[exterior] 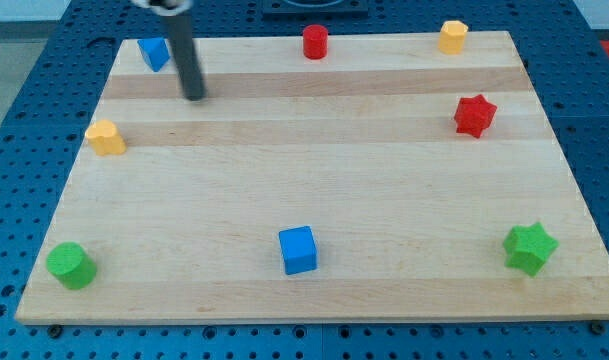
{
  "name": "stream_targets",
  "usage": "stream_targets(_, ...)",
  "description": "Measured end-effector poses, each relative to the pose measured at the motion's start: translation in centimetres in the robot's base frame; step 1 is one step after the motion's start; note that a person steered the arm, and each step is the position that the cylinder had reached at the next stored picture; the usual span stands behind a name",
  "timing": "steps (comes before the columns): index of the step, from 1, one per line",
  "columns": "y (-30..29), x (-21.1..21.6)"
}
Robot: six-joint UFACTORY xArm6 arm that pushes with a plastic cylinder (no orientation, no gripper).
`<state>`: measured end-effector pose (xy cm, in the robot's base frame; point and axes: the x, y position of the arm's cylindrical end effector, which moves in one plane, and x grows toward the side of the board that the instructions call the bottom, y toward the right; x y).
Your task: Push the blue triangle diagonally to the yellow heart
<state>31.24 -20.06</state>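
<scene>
The blue triangle (154,53) lies at the board's top left corner. The yellow heart (106,138) lies at the left edge, below the triangle and a little to its left. My rod comes down from the view's top, and my tip (194,97) rests on the board just to the right of and below the blue triangle, apart from it. The heart is to the lower left of my tip.
A red cylinder (315,42) sits at top middle, a yellow hexagon (452,37) at top right, a red star (474,115) at right. A blue cube (298,250) sits at bottom middle, a green cylinder (71,265) at bottom left, a green star (529,248) at bottom right. The wooden board (314,170) lies on a blue pegboard.
</scene>
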Motion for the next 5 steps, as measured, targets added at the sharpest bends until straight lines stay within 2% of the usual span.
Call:
stream_targets(1, -7.0, -2.0)
stream_targets(2, -10.0, -6.7)
stream_targets(3, -8.6, -12.0)
stream_targets(4, -1.1, -10.9)
stream_targets(5, 3.9, -5.3)
